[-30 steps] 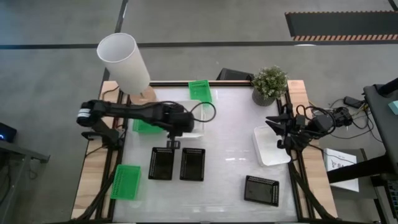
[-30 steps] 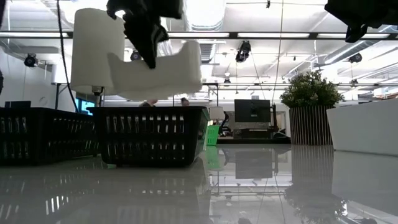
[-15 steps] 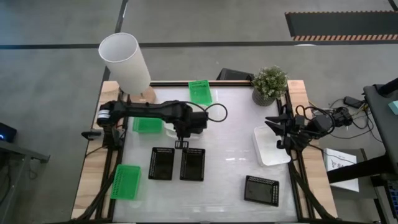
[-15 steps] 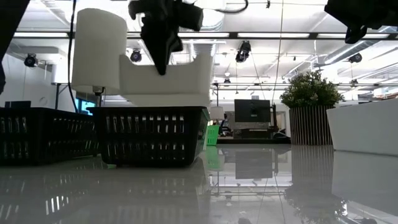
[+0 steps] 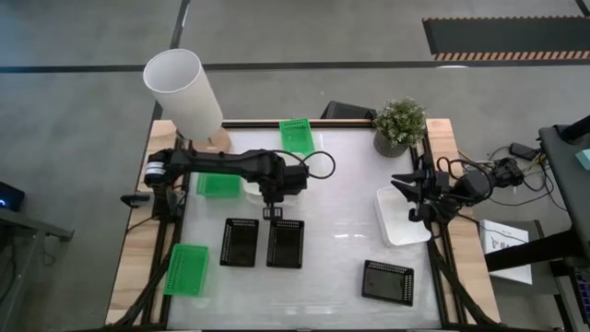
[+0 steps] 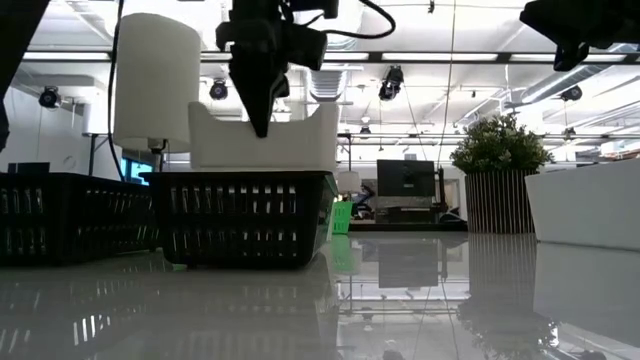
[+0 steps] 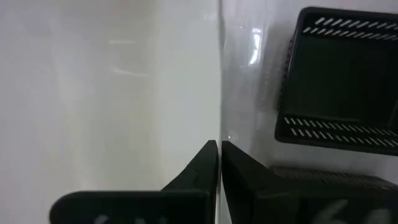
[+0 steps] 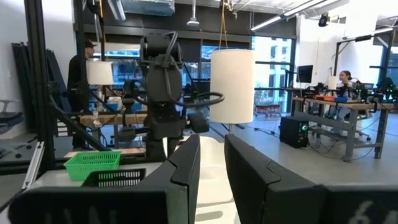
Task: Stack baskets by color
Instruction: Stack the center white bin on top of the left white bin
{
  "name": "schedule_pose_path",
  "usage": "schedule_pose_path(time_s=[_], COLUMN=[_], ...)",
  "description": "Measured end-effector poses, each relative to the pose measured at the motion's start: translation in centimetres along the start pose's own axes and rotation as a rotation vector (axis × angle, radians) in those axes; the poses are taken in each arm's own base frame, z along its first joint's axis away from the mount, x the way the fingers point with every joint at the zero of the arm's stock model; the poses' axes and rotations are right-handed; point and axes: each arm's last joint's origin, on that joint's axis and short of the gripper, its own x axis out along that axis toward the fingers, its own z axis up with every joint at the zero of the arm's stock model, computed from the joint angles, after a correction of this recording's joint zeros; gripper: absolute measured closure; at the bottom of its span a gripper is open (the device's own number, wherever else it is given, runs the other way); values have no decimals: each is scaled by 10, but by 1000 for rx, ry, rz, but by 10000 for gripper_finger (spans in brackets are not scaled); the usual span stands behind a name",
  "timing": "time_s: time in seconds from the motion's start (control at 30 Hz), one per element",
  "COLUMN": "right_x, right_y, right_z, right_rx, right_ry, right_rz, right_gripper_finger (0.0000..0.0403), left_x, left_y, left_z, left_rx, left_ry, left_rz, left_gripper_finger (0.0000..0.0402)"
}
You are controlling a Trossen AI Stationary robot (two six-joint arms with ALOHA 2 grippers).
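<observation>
Where we find the left gripper (image 6: 262,128): above the desk's middle, pinching the wall of a lifted white basket (image 6: 300,145).
Below it, we see: two black baskets (image 5: 240,243) side by side.
Right gripper (image 5: 410,199): at the desk's right edge, fingers spread over a second white basket (image 5: 402,224).
Green baskets, as we count them: far edge (image 5: 297,135), left side (image 5: 218,184), near-left corner (image 5: 186,268).
Third black basket (image 5: 388,281): near-right corner.

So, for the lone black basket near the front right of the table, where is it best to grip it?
The black basket lies flat, open side up, apart from the other baskets. Probably best to come from straight above and pinch one thin side wall at its middle; the rim is free all round.
</observation>
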Motion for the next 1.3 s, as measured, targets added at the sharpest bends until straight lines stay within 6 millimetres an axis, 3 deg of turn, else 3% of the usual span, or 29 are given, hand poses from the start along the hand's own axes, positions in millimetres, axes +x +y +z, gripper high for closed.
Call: schedule_pose_path(time_s=[0.23,0.57,0.83,1.03,1.3], right_x=[0,0,0,0,0], right_y=[0,0,0,0,1], right_z=[-1,-1,-1,-2,-6], right_rx=[-5,-8,-8,11,57], right_ry=[7,11,12,14,56], right_rz=[1,2,2,3,8], right_gripper_finger=[335,335,335,335,335], left_x=[13,17,17,7,-24], left_y=[-1,-2,-3,-2,-17], left_z=[-1,-3,-1,-1,-14], left_rx=[1,10,12,9,-43], left_ry=[-4,11,-12,-46,-203], left_rz=[2,-6,-44,-43,-28], left_gripper_finger=[401,399,318,267,261])
